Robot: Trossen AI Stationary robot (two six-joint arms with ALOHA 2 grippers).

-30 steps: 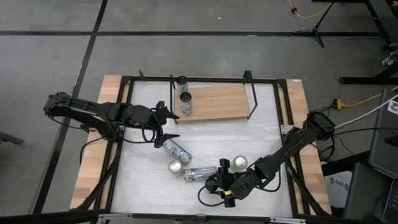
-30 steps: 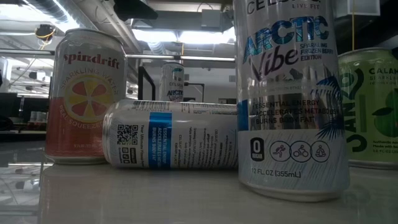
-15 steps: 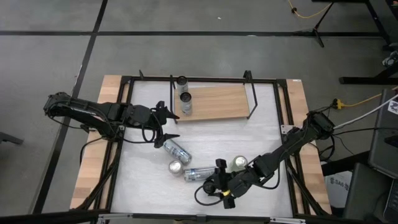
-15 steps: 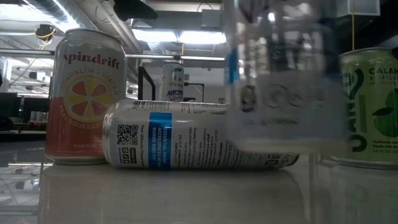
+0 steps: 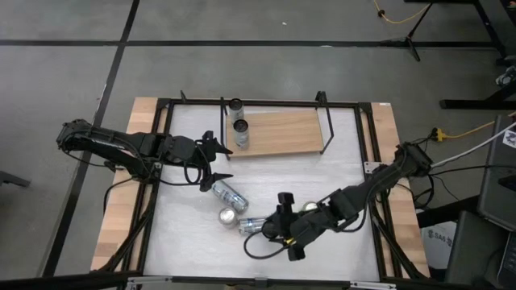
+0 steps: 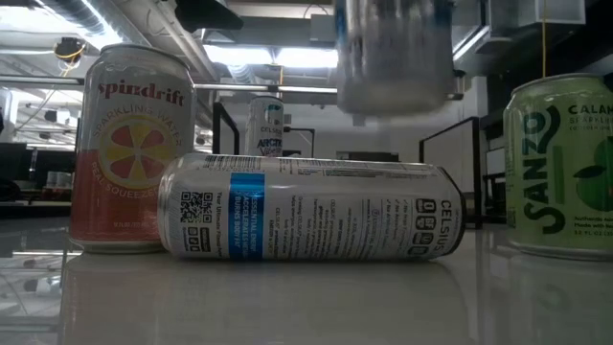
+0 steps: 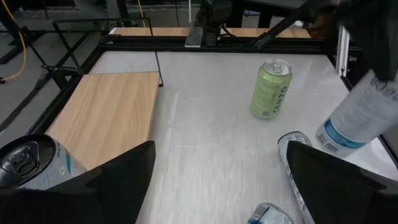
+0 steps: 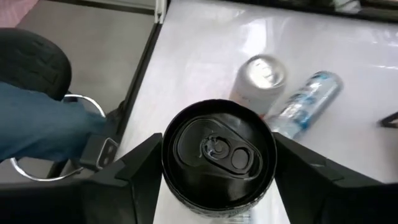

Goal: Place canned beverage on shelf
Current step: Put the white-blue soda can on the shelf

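My right pincer [image 8: 217, 163] was clenched on a black-topped can [image 8: 219, 154], its fingers pressed to both sides of it, near the front edge of the counter [image 5: 322, 173]; in the low view that can [image 6: 395, 53] hung clear above the surface. Just beneath and beside it a silver can lay on its side [image 6: 311, 209], with a green Sanzo can [image 6: 560, 163] standing close by and an orange-labelled Spindrift can [image 6: 129, 149] upright on the other side of the fallen one. A further can lay on its side [image 5: 229, 193] toward the middle of the counter. My left pincer [image 5: 216, 157] waited near the left edge with its fingers spread, holding nothing. At the far edge sat the shelf [image 5: 282, 133], a light-wood board with two cans standing [image 5: 240, 133] at its left end and the rest of the board bare.
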